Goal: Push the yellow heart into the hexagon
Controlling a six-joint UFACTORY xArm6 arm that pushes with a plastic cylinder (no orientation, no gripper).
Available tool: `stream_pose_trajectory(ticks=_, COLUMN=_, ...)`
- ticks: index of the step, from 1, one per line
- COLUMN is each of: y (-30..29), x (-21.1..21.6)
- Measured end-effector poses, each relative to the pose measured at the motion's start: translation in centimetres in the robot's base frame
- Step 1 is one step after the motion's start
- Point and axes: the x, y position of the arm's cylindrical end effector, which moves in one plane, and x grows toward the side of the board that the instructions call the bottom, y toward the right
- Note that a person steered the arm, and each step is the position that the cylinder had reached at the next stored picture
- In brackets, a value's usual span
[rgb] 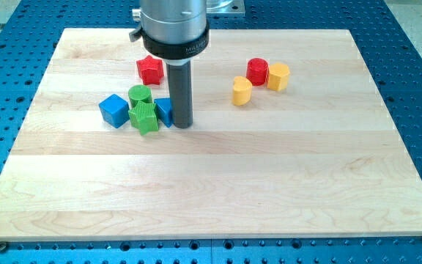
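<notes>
While my tip touches small blue block at view's left, yellow heart block sits well right, near yellow hexagon block, beside red cylinder. No jaws: bare rod only.

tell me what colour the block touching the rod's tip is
Blue, seen in the camera view, against my tip.
</notes>
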Motion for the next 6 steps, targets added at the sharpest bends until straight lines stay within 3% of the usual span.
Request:
stream_pose_trajectory(ticks=1, y=1.9, x=-0.3)
stream_pose_trajectory(ticks=2, y=8.3, x=-3.1)
stream_pose_trajectory(ticks=4, y=7.1, x=-4.8)
stream_pose_trajectory(ticks=6, y=12.2, x=-7.2)
